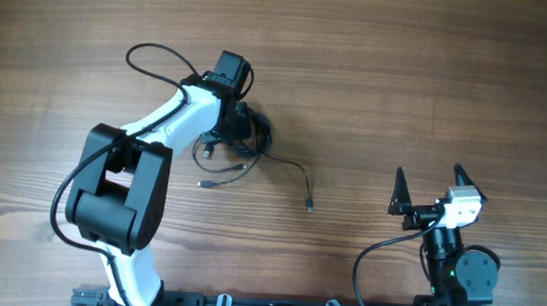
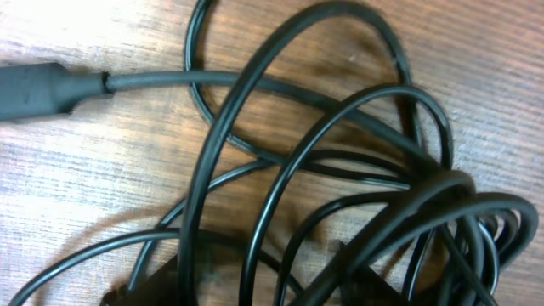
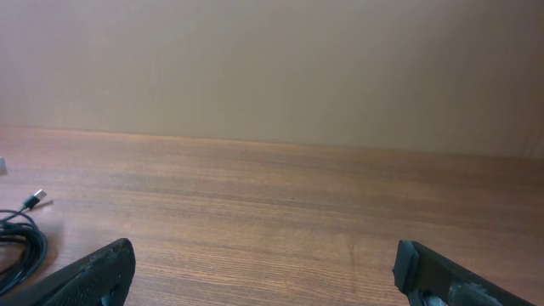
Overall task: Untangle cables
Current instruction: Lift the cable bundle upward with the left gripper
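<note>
A: Where to find the cables [image 1: 245, 139]?
B: Left of centre on the wooden table [image 1: 405, 66], bunched in a tight black coil. Two thin strands trailing out toward the near side: one tipped with a small plug [image 1: 309, 206] well right of the coil, the other with a silvery plug [image 1: 204, 183] just near-left of it.
A: And the left gripper [image 1: 241, 124]?
B: Down over the far-left side of the coil, right among the loops. Not quite half open, cannot tell whether closing: masked from above by the wrist of the white arm [image 1: 175, 117] and the black cords, and only faintly seen in the close view.
A: Anything else from that close view?
B: Only overlapping black loops crossing one another on the wood grain, crowding toward the right, plus a thick moulded connector [image 2: 34, 89] at the upper left, lying flat, with a cord running right into the tangle. Blurred dark shapes along the bottom edge, the fingertips.
A: And the right gripper [image 1: 430, 186]?
B: Spread wide, gripping nothing, poised above the near right of the table, well apart from the coil. Shown by its own camera as two black fingers [image 3: 102, 272] at the bottom corners, wood grain between, and at the left edge a curl of black cord beside a silver-tipped end [image 3: 36, 200]; cannot tell which strand
</note>
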You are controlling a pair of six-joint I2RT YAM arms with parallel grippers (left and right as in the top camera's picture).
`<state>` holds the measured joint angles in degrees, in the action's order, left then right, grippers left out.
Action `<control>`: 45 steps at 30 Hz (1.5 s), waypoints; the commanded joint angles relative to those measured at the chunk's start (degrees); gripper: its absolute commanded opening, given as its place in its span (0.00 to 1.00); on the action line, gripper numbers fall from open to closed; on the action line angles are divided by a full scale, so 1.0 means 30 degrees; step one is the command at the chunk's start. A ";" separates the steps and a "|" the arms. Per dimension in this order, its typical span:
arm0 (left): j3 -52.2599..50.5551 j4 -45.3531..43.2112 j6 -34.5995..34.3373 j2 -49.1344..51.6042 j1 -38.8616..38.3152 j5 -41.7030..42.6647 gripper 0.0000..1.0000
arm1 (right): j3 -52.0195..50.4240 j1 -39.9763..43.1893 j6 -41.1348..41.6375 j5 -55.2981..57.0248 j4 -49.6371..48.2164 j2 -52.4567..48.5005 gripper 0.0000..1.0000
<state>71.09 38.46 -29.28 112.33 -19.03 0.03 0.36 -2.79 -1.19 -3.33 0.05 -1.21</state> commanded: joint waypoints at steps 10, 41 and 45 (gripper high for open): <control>-0.0342 -0.0947 0.0182 -0.2033 0.0015 0.0182 0.60 | -0.0022 0.0080 -0.0095 0.0248 -0.0044 0.0313 1.00; -0.0787 -0.3337 0.8240 -1.1234 -0.0911 0.0925 0.04 | -0.0022 0.0080 -0.0095 0.0248 -0.0044 0.0313 1.00; -0.0823 -0.3126 0.9945 -1.1154 -0.0911 0.2419 0.04 | -0.0022 0.0080 -0.0095 0.0248 -0.0044 0.0313 1.00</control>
<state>68.42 28.80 -6.26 79.29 -21.71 3.38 0.36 -2.79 -1.19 -3.33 0.03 -1.19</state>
